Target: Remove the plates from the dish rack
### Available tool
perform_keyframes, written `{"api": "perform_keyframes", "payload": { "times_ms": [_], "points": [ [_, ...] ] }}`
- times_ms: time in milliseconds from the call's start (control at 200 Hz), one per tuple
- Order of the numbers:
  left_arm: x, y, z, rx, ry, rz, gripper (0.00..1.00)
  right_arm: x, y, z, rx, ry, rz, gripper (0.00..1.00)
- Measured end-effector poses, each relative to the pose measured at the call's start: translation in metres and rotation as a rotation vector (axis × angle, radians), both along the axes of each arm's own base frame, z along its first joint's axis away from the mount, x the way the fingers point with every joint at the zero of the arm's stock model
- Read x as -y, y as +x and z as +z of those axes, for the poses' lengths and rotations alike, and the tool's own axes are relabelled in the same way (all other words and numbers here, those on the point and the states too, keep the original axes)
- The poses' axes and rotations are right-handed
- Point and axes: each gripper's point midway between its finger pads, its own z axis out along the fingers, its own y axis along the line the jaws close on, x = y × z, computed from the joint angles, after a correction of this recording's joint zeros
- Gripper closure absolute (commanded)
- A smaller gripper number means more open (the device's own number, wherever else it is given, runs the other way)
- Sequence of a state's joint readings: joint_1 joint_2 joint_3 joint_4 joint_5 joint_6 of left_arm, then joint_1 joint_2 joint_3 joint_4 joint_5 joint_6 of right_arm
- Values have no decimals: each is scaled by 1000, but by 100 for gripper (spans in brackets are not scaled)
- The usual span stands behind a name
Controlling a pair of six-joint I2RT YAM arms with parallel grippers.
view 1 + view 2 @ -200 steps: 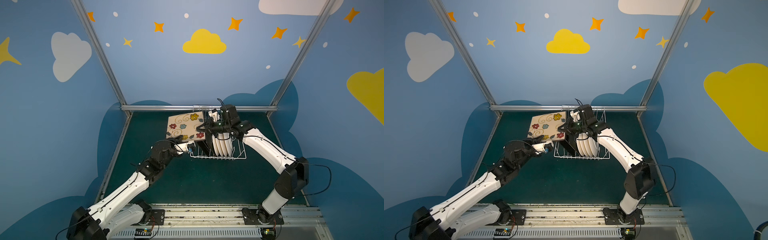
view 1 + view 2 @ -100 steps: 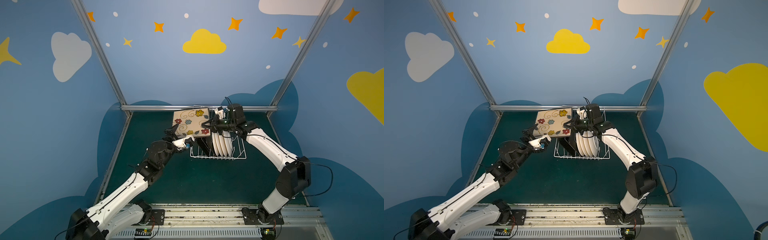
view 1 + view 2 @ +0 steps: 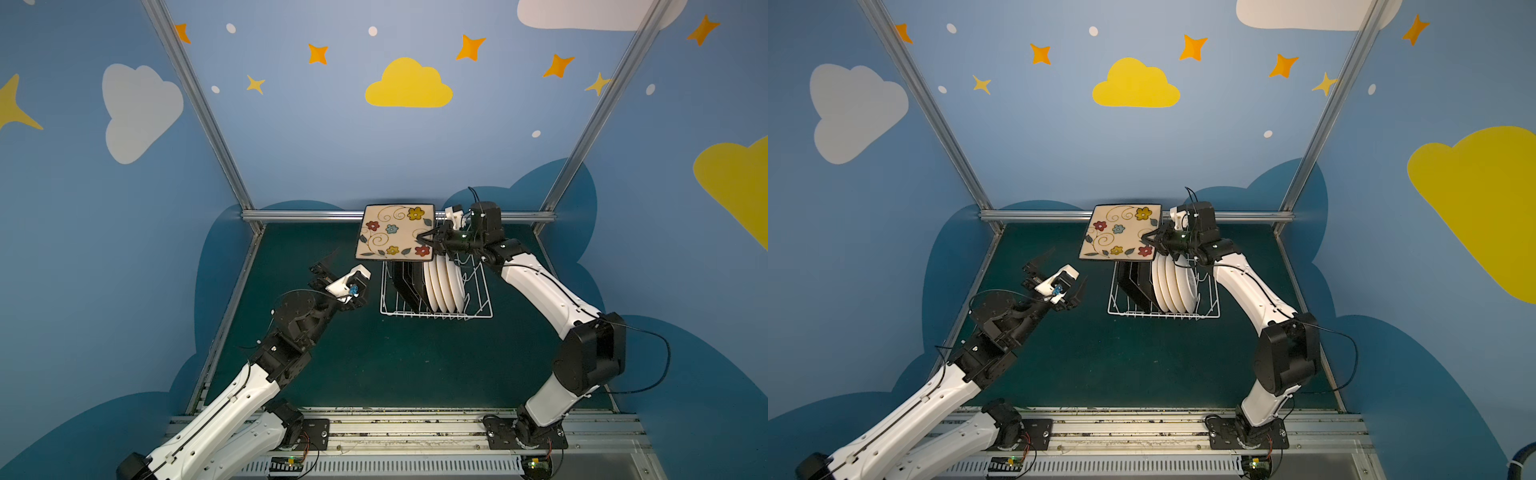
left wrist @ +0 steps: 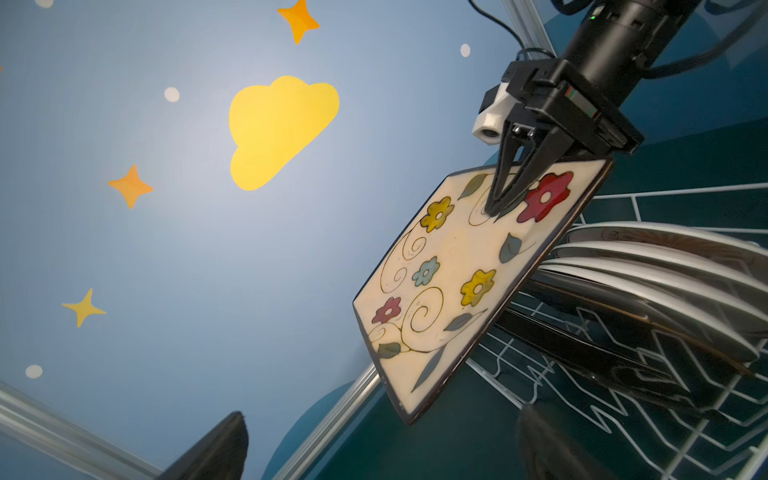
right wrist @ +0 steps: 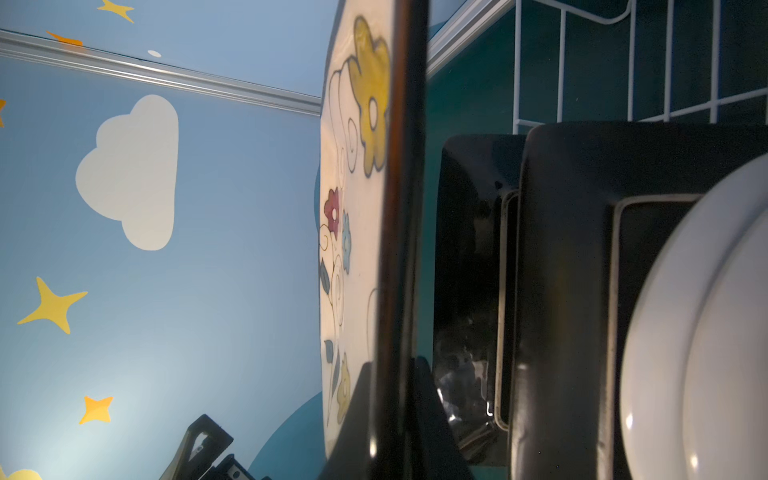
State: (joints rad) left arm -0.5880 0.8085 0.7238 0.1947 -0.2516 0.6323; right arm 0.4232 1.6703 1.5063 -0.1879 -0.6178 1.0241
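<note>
From the near edge, 2 white-and-black arms rise off a metal rail (image 3: 415,428) and reach out over the dark green surface (image 3: 374,365). The left arm leans in from the left, and its claw (image 3: 1070,264) hangs above the surface just left of the dish rack (image 3: 436,314). Its fingers are spread wide with nothing between them. It is well apart from every plate.

The white wire rack sits on the surface past the middle. Standing on edge inside it are at least 2 black-backed square plates (image 3: 405,286) on the left side. Tight beside them on the right is a row of round white plates (image 3: 446,286) – 4, as far as I can count.

Above the rack's left part hangs 1 flowered square plate (image 3: 392,232). Its cream face, with red, yellow and blue flowers, is turned toward the top cameras. The right claw (image 3: 419,239) is clenched on this plate at its right edge, with 1 dark finger (image 4: 505,183) lying across the painted face – the other is hidden behind the plate. In the right wrist view a strip of green shows between the lifted plate (image 5: 353,249) and the nearest black back (image 5: 469,270), so they are apart.

Behind everything, a silver frame bar (image 3: 307,215) runs along the foot of the blue wall.
</note>
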Motion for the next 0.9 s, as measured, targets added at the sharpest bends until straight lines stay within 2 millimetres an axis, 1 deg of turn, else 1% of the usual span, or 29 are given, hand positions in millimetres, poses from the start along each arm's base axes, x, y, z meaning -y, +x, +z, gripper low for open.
{"api": "perform_keyframes", "payload": {
  "times_ms": [115,190,360,496,561,661,761,896],
  "points": [
    [-5,2,-6,-97,-86,13,0,3,2,-1,17,-11,-3,100],
    [-5,3,-4,-150,-150,11,0,3,1,-3,25,-19,1,100],
    [-12,10,17,-235,-357,9,0,5,-5,-14,15,-33,12,100],
    [-20,24,33,-318,-515,18,0,5,-6,-17,17,-40,22,100],
    [-23,30,35,-370,-594,18,0,4,-7,-17,19,-37,28,100],
    [-28,40,32,-470,-723,14,0,3,-11,-15,29,-27,42,100],
    [-32,50,21,-577,-857,7,0,2,-15,-10,40,-15,62,100],
    [-27,59,8,-705,-1005,-35,1,1,-18,-3,70,3,77,100]
  ]
}}
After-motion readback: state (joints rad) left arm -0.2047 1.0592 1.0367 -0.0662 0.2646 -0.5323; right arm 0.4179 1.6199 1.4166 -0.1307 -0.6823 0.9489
